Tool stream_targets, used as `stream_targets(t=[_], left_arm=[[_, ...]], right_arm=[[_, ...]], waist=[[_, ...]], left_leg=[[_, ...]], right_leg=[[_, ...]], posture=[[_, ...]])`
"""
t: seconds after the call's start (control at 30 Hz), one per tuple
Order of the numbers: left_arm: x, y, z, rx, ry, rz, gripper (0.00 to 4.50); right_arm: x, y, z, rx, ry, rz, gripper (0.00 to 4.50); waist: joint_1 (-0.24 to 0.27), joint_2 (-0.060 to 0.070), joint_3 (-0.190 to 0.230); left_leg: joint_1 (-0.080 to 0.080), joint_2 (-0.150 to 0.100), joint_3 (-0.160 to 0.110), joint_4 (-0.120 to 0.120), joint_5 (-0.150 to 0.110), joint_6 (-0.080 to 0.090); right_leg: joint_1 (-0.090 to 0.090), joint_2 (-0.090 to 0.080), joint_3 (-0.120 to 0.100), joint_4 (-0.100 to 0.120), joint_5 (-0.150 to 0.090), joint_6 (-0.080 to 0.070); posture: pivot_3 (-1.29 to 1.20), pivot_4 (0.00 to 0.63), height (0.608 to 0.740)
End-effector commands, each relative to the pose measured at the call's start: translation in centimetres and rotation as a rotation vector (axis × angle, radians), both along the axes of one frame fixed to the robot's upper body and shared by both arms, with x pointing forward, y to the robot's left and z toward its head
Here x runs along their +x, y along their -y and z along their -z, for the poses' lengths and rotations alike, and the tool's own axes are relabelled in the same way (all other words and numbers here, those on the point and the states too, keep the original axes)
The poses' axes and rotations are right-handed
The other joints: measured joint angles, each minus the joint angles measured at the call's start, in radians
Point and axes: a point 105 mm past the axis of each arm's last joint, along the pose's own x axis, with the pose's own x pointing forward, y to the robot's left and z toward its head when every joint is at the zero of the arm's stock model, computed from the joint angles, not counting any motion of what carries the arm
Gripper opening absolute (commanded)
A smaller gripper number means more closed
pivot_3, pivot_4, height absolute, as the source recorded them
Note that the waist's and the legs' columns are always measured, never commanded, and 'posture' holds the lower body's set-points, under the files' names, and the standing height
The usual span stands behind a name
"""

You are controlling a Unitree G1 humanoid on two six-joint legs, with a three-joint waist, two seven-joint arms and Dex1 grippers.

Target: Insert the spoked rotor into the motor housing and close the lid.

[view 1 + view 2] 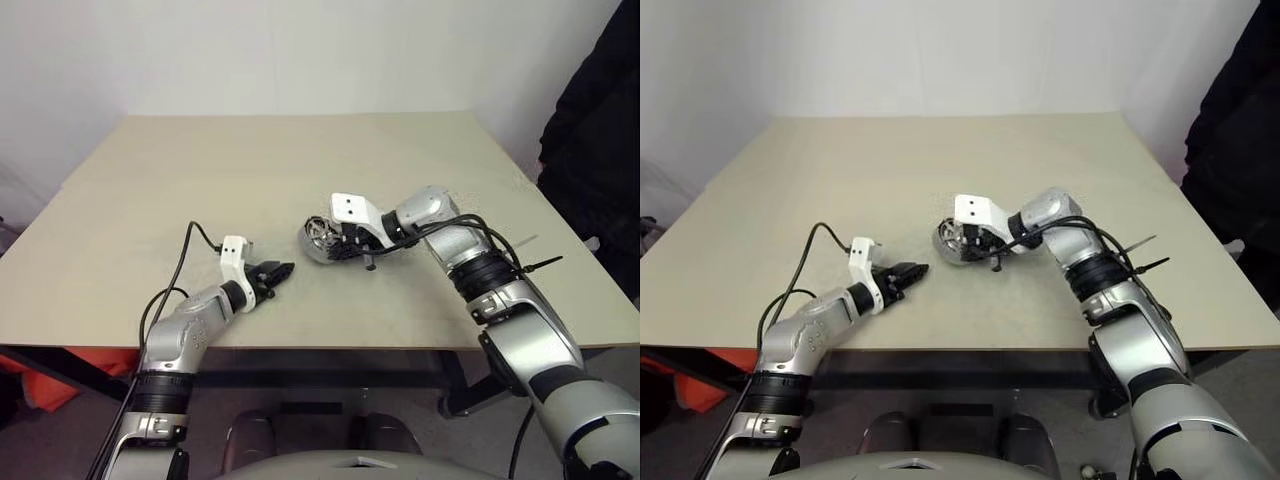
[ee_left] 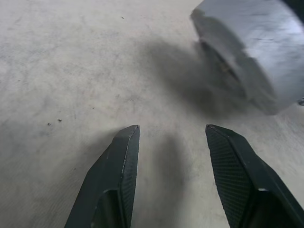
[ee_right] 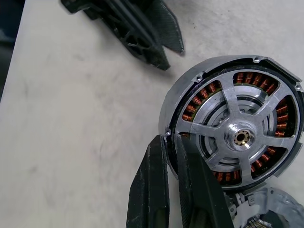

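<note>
Right wrist view shows the right gripper (image 3: 172, 142) with its jaws pinched on the rim of the housing (image 3: 235, 121) — the thin casing wall sits between the two black fingers, which are nearly together. The open face looks toward that camera: copper windings ring a silver hub, and a spoked wheel, likely the rotor (image 3: 240, 137), lies across them, apparently already seated inside. A second round part (image 3: 266, 213) peeps in at the lower right of that frame; it may be the lid, but I cannot tell.

From the head, the housing (image 1: 322, 240) sits near the centre of the frame, tipped up on edge by the right gripper (image 1: 350, 245), its flat faces turned sideways and not level on the surface (image 1: 300, 160).

Left gripper (image 1: 275, 272) hovers lower left of the housing, jaws apart and empty, pointing up and right toward it. Between them and the casing lies bare surface — near, not touching.

Right arm is plainly the nearer one. Closing the lid probably calls for the housing to be laid flat first.
</note>
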Motion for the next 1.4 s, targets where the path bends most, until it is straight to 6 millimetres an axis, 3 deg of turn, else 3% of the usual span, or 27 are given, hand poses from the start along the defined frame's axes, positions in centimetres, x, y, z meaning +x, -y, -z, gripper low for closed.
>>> stream_targets(t=[0.03,0.33,0.53,0.73,0.97,1.17,1.4], left_arm=[[0.4,-1.7,-2.2,0.024,0.107,-0.044,2.37],[1.1,-7.2,-5.3,0.163,0.260,-0.173,2.37],[1.3,-7.7,-6.0,0.169,0.287,-0.197,2.37],[1.2,-6.7,-5.6,0.159,0.279,-0.181,2.37],[1.1,-6.4,-5.1,0.156,0.262,-0.170,2.37],[1.3,-5.7,-4.9,0.143,0.254,-0.150,2.37],[1.5,-5.2,-4.8,0.140,0.252,-0.124,2.37]], right_arm=[[0.4,-1.1,-1.5,0.056,0.028,0.032,0.01],[0.1,-2.0,-0.9,0.049,-0.009,0.056,0.01],[-0.3,-2.7,0.7,0.044,-0.065,0.092,0.01],[0.3,-2.9,0.6,0.053,-0.044,0.129,1.99],[0.2,-3.6,-2.6,0.137,0.003,0.101,4.34],[-0.4,-3.8,-5.4,0.249,0.043,0.084,4.44],[-1.0,-3.3,-5.2,0.284,0.040,0.118,4.44]], waist=[[0.000,0.000,0.000],[0.000,0.000,0.000],[0.001,0.000,0.000],[0.001,-0.001,0.000],[0.000,-0.001,0.001],[0.001,-0.001,0.001],[0.003,-0.002,0.001]], left_leg=[[0.000,0.000,0.000,0.000,0.000,0.000],[0.000,0.000,0.000,-0.001,0.000,0.000],[0.001,0.000,0.000,-0.001,0.000,0.000],[0.002,0.000,0.000,-0.001,0.000,0.000],[0.004,0.000,0.000,-0.001,0.001,-0.002],[0.005,0.000,0.000,-0.001,0.001,-0.002],[0.006,-0.001,0.000,-0.003,0.001,-0.002]], right_leg=[[0.000,0.000,0.000,0.000,0.000,0.000],[0.000,0.000,0.000,0.000,0.000,0.000],[0.001,0.000,0.001,0.000,0.000,0.000],[0.001,0.000,0.001,0.000,0.000,0.000],[0.002,0.000,0.001,0.000,0.000,0.000],[0.003,0.000,0.002,0.000,0.000,0.000],[0.003,0.000,0.002,0.000,0.000,0.001]], posture=[[0.00,0.000,0.740],[0.00,0.000,0.740],[0.00,0.000,0.740],[0.00,0.000,0.740],[0.00,0.000,0.740],[0.00,0.000,0.740],[0.00,0.000,0.740]])
